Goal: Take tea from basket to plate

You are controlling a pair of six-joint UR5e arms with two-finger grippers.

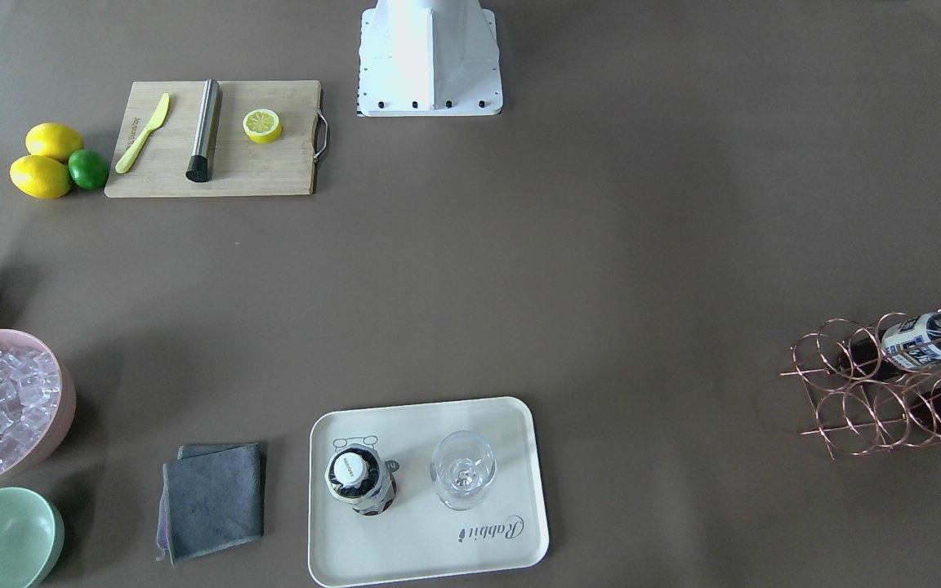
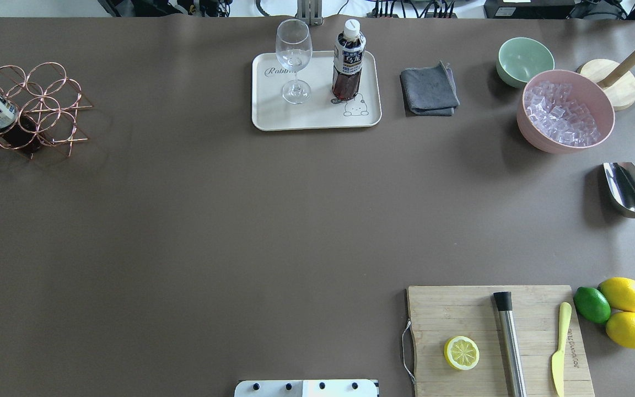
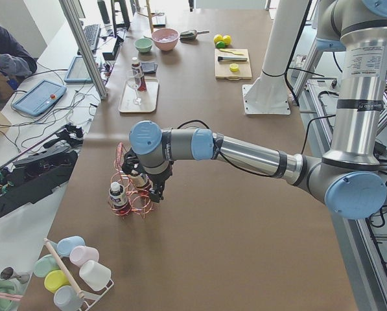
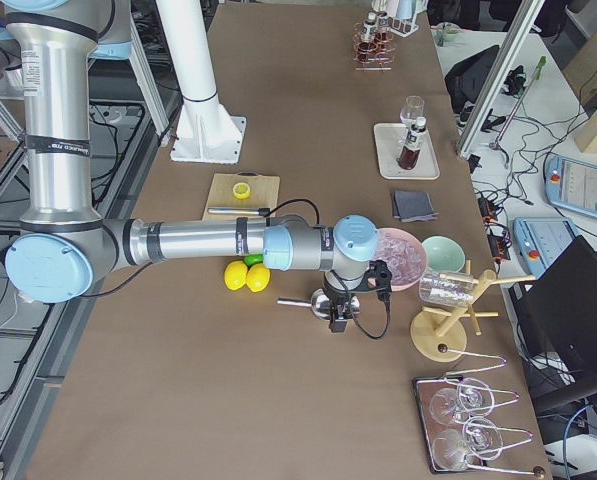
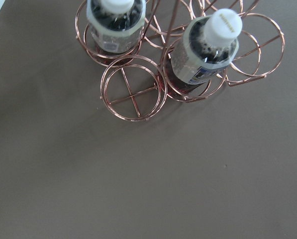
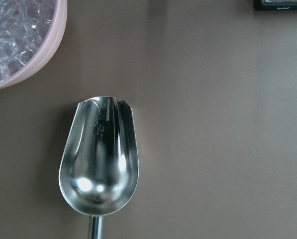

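One tea bottle point(image 2: 349, 63) stands upright on the cream plate point(image 2: 317, 118), beside a clear stemmed glass point(image 2: 294, 58); it also shows in the front-facing view point(image 1: 359, 482). Two more tea bottles point(image 5: 205, 55) point(image 5: 116, 22) rest in the copper wire basket point(image 2: 47, 105) at the table's far left. My left gripper point(image 3: 155, 193) hangs right over the basket, seen only in the exterior left view, so I cannot tell if it is open. My right gripper point(image 4: 340, 320) hangs over the metal scoop point(image 6: 99, 164), seen only in the exterior right view; I cannot tell its state.
A pink bowl of ice point(image 2: 565, 118), a mint bowl point(image 2: 524, 60) and a grey cloth point(image 2: 429, 91) sit right of the plate. A cutting board point(image 2: 494, 342) holds a lemon half, a steel muddler and a yellow knife. Lemons and a lime point(image 2: 618, 311) lie beside it.
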